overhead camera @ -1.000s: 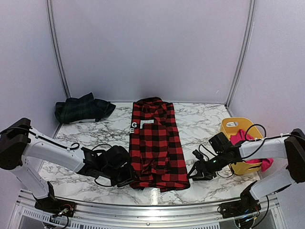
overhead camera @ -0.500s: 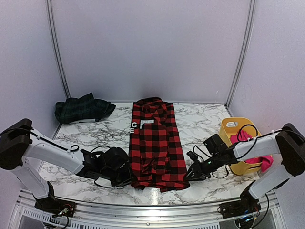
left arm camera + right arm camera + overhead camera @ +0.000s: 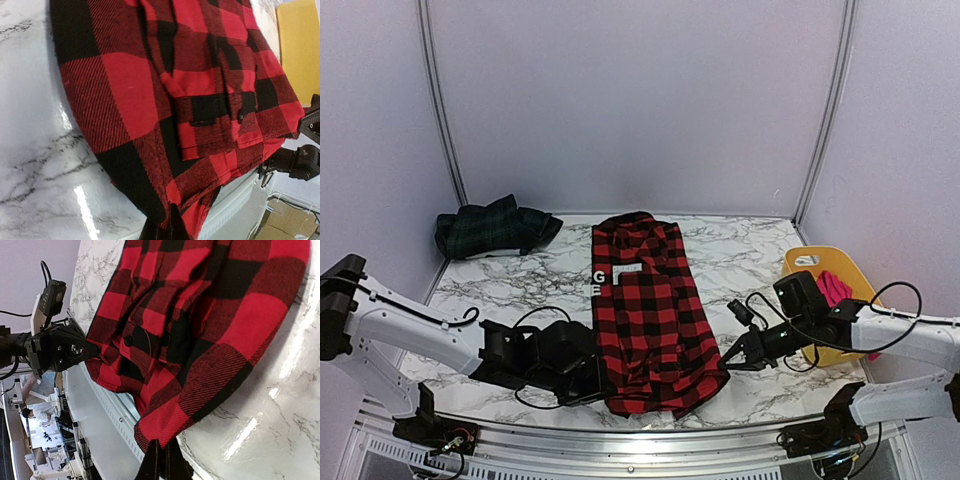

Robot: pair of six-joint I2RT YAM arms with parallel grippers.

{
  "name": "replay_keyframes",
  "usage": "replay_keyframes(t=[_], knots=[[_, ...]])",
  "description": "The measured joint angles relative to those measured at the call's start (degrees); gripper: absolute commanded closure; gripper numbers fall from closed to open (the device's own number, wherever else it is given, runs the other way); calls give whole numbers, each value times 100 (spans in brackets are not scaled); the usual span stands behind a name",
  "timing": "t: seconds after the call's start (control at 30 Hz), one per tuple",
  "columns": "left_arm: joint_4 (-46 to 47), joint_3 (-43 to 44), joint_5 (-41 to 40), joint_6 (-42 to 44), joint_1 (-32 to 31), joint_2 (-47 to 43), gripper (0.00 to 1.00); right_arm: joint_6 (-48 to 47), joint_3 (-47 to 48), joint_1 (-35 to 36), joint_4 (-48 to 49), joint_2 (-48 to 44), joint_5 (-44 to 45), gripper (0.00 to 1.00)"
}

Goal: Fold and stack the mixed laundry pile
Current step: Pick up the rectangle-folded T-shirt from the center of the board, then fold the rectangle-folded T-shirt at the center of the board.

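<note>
— Left tool (image 3: 595,375): what was its state?
— Clamped on the near-left hem of the red-and-black checked shirt (image 3: 650,305). Right tool (image 3: 728,362) was clamped on the near-right hem.
— Shirt position?
— It lay lengthwise on the middle of the tabletop (image 3: 520,290).

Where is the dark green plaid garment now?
In the top view, the dark green plaid garment lies bunched at the far left corner of the table, apart from the red-and-black checked shirt.
</note>
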Motion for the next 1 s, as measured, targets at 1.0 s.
replay_keyframes(t=[1.0], knots=[[-365, 3338, 1333, 1432, 3641, 2061, 100, -660, 5696, -1440, -129, 5206, -229, 100]])
